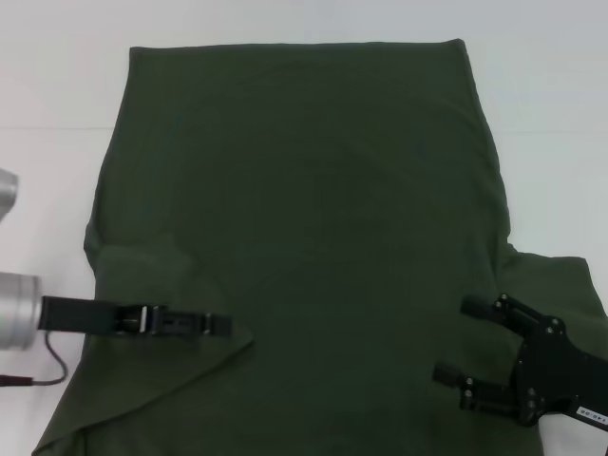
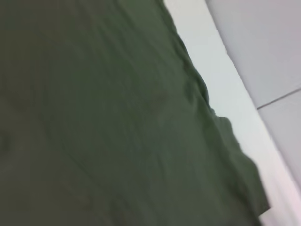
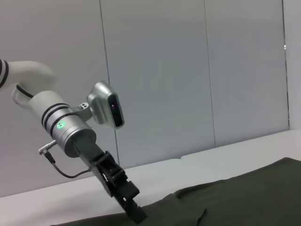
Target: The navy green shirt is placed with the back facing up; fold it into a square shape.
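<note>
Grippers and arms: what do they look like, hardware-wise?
The left gripper is slim and black on a silver cylindrical wrist with black bands and a green light; a thin black cable loops off it, and a silver camera pod sits above. The right gripper is black, two-fingered, with a small white label.

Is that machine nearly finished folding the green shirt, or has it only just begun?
Only just begun. The navy green shirt lies spread on the table, plain side up. The sleeve on the robot's left looks tucked in over the body. The left gripper is above that flap; the right gripper, jaws open, is at the other sleeve. The square is still to come.
</note>
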Action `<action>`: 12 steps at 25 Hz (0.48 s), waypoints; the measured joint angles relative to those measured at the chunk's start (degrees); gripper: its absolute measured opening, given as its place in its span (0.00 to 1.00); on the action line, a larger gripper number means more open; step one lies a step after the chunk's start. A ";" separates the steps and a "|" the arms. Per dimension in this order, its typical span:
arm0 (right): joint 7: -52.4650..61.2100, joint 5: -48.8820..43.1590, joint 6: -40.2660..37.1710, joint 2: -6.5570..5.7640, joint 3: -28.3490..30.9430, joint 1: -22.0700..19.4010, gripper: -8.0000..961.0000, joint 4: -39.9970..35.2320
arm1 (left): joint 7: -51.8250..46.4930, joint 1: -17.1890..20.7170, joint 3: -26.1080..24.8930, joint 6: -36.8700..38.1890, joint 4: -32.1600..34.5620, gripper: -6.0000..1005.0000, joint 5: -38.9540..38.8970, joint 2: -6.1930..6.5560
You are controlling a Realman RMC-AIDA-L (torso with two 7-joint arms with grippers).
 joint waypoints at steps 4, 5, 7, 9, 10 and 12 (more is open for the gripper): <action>-0.18 0.00 0.09 -0.02 -0.05 -0.09 0.98 0.00 | 13.31 2.78 0.00 -0.87 4.18 0.90 -0.08 -0.51; -0.22 0.00 0.17 -0.04 0.00 -0.13 0.98 -0.01 | 17.17 3.83 0.08 -1.22 5.84 0.90 -0.10 -0.92; -0.35 0.00 0.27 -0.08 0.17 -0.26 0.98 -0.06 | 23.20 5.73 0.18 -2.18 8.72 0.90 -0.09 -1.85; -0.46 0.01 0.35 -0.09 0.19 -0.36 0.98 -0.09 | 27.04 7.94 0.17 -4.26 12.45 0.90 -0.08 -3.21; -0.48 0.01 0.45 -0.09 0.22 -0.45 0.98 -0.09 | 27.58 8.94 0.15 -5.30 14.52 0.90 -0.15 -3.85; -0.52 0.01 0.66 -0.12 0.27 -0.66 0.98 -0.09 | 27.73 10.20 0.11 -5.90 17.10 0.90 -0.26 -4.56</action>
